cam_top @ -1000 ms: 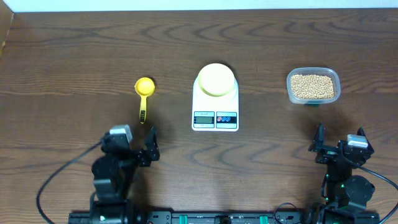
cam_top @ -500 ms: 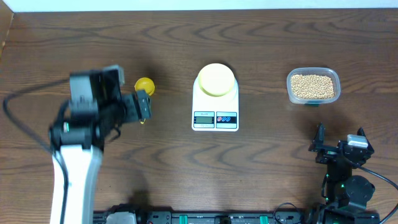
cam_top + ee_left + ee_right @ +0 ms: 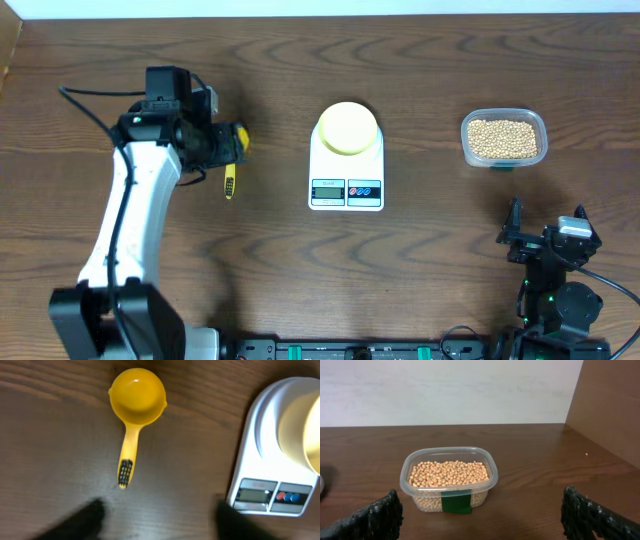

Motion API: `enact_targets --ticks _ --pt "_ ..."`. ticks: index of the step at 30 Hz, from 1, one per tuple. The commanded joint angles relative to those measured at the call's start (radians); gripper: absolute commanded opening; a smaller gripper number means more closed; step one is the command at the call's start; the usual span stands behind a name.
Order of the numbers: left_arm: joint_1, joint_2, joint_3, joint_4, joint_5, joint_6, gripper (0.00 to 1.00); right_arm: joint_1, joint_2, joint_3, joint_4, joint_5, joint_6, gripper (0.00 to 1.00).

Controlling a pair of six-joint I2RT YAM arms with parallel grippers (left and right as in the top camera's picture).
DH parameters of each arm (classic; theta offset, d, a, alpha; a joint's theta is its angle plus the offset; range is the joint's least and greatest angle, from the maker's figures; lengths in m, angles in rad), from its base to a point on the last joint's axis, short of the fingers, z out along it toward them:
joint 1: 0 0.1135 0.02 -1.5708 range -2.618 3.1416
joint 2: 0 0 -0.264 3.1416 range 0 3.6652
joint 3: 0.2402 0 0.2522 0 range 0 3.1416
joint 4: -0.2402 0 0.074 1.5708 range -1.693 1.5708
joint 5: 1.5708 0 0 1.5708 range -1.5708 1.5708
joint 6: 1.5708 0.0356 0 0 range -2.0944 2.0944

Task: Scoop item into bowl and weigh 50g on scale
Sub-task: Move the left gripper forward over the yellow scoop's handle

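The tan beans [image 3: 503,137] fill a clear tub [image 3: 485,491] at the back right. The pale-yellow bowl [image 3: 347,127] sits on the white scale [image 3: 346,168] at mid-table. A yellow scoop [image 3: 137,395] lies left of the scale [image 3: 257,460], its handle [image 3: 229,183] pointing toward the front. My left gripper [image 3: 232,142] hangs over the scoop's cup. Its dark fingers [image 3: 85,520] stand apart, with nothing between them in the left wrist view. My right gripper [image 3: 482,525] rests open near the front right, facing the beans [image 3: 449,473].
A cardboard wall [image 3: 610,405] rises at the table's right side. The left arm's white link [image 3: 135,215] stretches over the left part of the table.
The left arm has swung from the front edge out to the scoop and now hangs over its cup. The right arm has not moved.
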Motion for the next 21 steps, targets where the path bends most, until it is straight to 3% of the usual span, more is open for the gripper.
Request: enact_targets --ticks 1,3,11,14,18,21 --pt "-0.002 0.055 0.009 0.006 0.012 0.015 0.26 0.003 -0.002 -0.001 -0.005 0.005 0.013 0.99" --pt "-0.003 0.093 0.006 0.006 0.012 0.013 0.14 0.003 -0.002 -0.001 -0.005 0.005 0.013 0.99" --pt "-0.009 0.253 0.003 0.007 0.0 0.013 0.14 0.003 -0.002 -0.001 -0.005 0.005 0.013 0.99" --pt "-0.009 0.286 0.003 0.014 -0.011 0.013 0.29 0.003 -0.002 -0.001 -0.005 0.005 0.013 0.99" --pt "-0.008 0.286 0.003 0.045 -0.023 0.018 0.64 0.003 -0.002 -0.001 -0.005 0.005 0.013 0.99" --pt "-0.008 0.287 0.002 0.1 -0.113 0.032 0.64 0.003 -0.002 -0.001 -0.005 0.005 0.013 0.99"
